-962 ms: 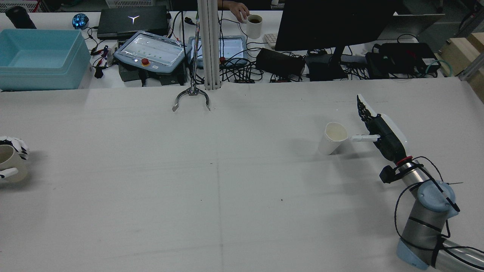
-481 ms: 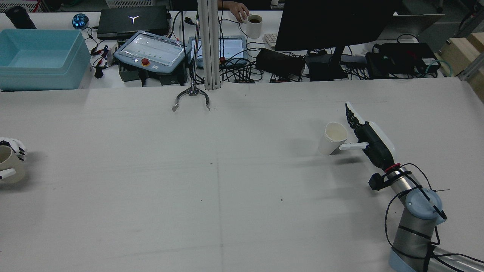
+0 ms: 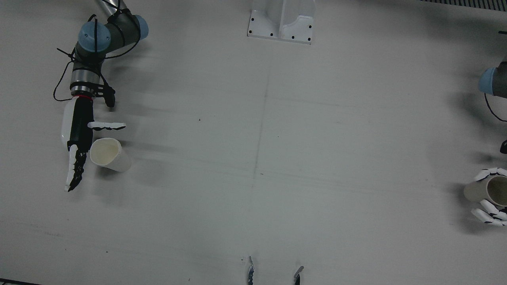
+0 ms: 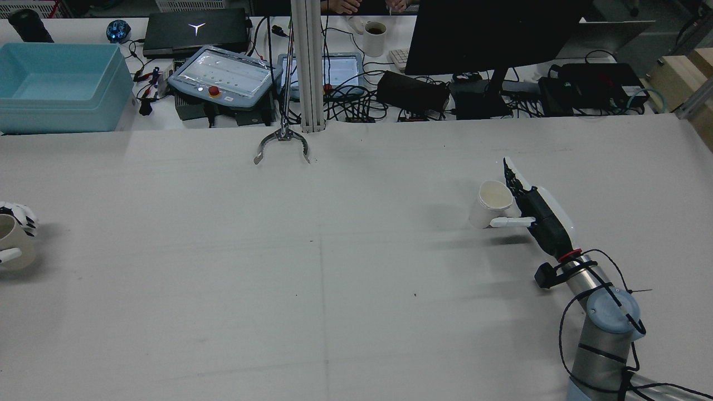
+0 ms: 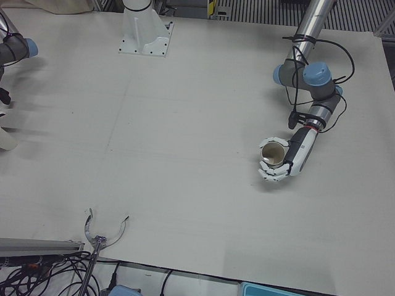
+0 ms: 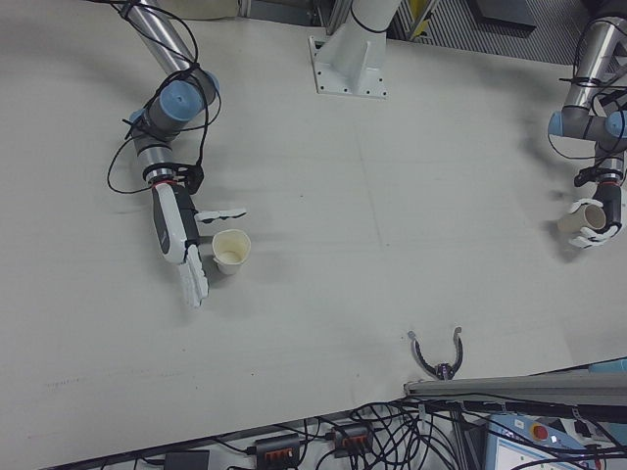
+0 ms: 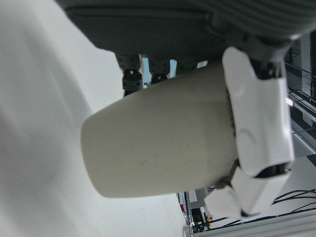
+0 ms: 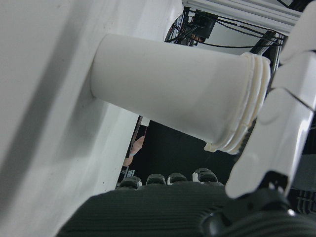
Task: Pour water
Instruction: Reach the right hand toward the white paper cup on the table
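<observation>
So the right hand (image 4: 529, 209) is spread wide, thumb sticking out sideways and the other fingers stretched straight, and it isn't gripping anything. The white paper cup (image 4: 489, 204) stands on the table (image 4: 334, 267) right in the crook between that thumb and the straight fingers, just beside the palm. In the front view the cup (image 3: 106, 154) sits just below the thumb and right next to the long fingers of the right hand (image 3: 77, 138), mouth open and looking empty. Whether the fingers actually touch the cup wall I can't tell; the right hand view shows the cup (image 8: 177, 101) very close to a white finger at the rim, but the contact itself isn't clear. Way over on the other side of the table, the left hand (image 5: 289, 161) is curled around a tan cup (image 5: 272, 153), fingers wrapped on its wall from both sides, so that one is held. The left hand view confirms it, with the tan cup (image 7: 158, 140) filling the frame and white fingers (image 7: 259, 121) pressed across its upper part. The two cups are well apart, near opposite ends of the table.
</observation>
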{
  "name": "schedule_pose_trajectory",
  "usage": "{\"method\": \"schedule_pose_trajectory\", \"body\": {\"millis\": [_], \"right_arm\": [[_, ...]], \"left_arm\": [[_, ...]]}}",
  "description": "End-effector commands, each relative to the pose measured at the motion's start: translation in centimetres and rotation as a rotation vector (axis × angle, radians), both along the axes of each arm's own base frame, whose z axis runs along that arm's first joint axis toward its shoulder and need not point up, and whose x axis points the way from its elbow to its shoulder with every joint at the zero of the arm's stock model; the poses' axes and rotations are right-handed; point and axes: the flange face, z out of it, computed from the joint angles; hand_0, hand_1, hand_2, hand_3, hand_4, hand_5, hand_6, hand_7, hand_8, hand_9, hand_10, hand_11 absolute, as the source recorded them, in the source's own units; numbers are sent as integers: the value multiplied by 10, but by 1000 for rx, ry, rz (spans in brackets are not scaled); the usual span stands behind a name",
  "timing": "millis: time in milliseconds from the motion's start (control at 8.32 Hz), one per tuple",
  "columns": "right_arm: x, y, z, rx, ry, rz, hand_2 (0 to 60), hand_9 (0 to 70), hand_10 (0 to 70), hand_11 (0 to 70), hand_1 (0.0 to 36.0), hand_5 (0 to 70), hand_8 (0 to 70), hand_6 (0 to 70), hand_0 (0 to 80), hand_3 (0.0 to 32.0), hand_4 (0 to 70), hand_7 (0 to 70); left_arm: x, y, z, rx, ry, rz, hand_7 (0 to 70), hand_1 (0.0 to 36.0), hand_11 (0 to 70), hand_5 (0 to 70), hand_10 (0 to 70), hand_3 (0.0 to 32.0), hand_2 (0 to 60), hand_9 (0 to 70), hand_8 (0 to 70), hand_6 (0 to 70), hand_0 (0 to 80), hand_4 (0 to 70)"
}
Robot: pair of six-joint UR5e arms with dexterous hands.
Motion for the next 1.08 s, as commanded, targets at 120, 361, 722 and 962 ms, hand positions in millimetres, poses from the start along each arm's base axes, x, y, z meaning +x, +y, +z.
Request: {"method": "schedule_pose_trajectory", "body": {"millis": [120, 361, 722, 962], "right_arm": [[-2, 1, 0, -3, -1, 10, 36, 0, 0, 0, 150, 0, 0, 0, 478, 0, 0, 0], [-2, -1, -4, -7, -7, 50, 58, 0, 0, 0, 159, 4, 0, 0, 483, 0, 0, 0], [-12, -8, -17, 9, 6, 59, 65, 0, 0, 10, 158, 11, 0, 0, 482, 0, 0, 0], [-21, -9, -14, 4, 22, 54, 65, 0, 0, 13, 157, 9, 0, 2, 481, 0, 0, 0]], "left_arm": [[-2, 0, 2, -2, -2, -2, 399, 293, 407, 689, 270, 0, 595, 416, 301, 352, 568, 495], [-1, 0, 2, -3, -3, -2, 398, 292, 407, 687, 270, 0, 599, 416, 302, 354, 566, 493], [-1, 0, 3, -5, -7, -1, 395, 290, 410, 684, 272, 0, 600, 417, 303, 353, 558, 481], [-1, 1, 4, -5, -8, -2, 395, 289, 409, 678, 272, 0, 598, 418, 304, 353, 559, 482]]}}
